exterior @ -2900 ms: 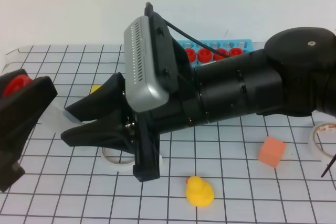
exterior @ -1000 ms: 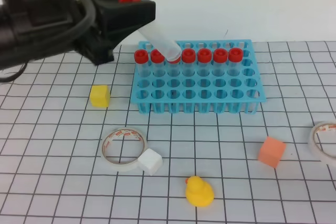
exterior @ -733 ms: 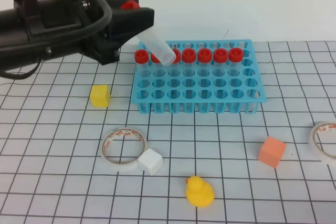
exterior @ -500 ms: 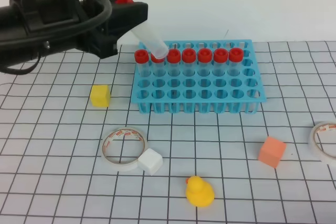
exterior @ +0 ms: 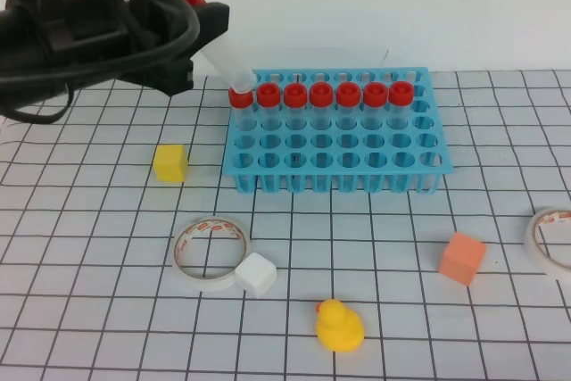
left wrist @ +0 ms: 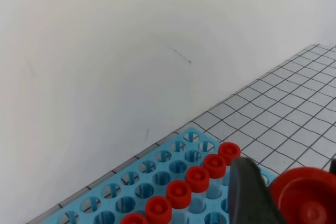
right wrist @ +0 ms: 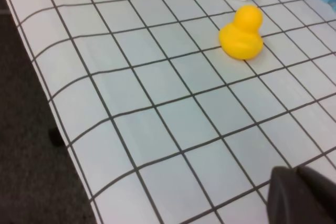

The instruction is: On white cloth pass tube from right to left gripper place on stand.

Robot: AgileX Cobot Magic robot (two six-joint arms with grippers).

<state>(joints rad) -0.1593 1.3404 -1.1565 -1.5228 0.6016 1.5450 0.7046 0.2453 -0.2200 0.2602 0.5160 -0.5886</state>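
The left gripper (exterior: 201, 28) hangs over the far left part of the white cloth (exterior: 107, 247) that covers the counter, clamped on the tube (exterior: 223, 64) near its red cap. The tube slants down and to the right out of the gripper, its clear lower end reaching the far left corner of the stand (exterior: 335, 144), right at the first of the red-capped tubes (exterior: 321, 95) standing in the back row. Whether its tip is already inside a hole cannot be told. In the left wrist view the tube's red cap (left wrist: 304, 195) sits beside a black finger (left wrist: 249, 192), with the row of capped tubes and the blue holes below.

The right gripper (right wrist: 304, 195) shows only as a dark tip at the lower corner of its own wrist view, low over the cloth near the counter's near edge; it is clenched with nothing in it.

Elsewhere on the cloth: a yellow cube (exterior: 169, 163) left of the stand, a tape roll (exterior: 210, 252) touching a white cube (exterior: 255, 275), a yellow duck (exterior: 338, 325) near the near edge, an orange cube (exterior: 461, 258), and a second tape roll (exterior: 551, 240) at the right edge.
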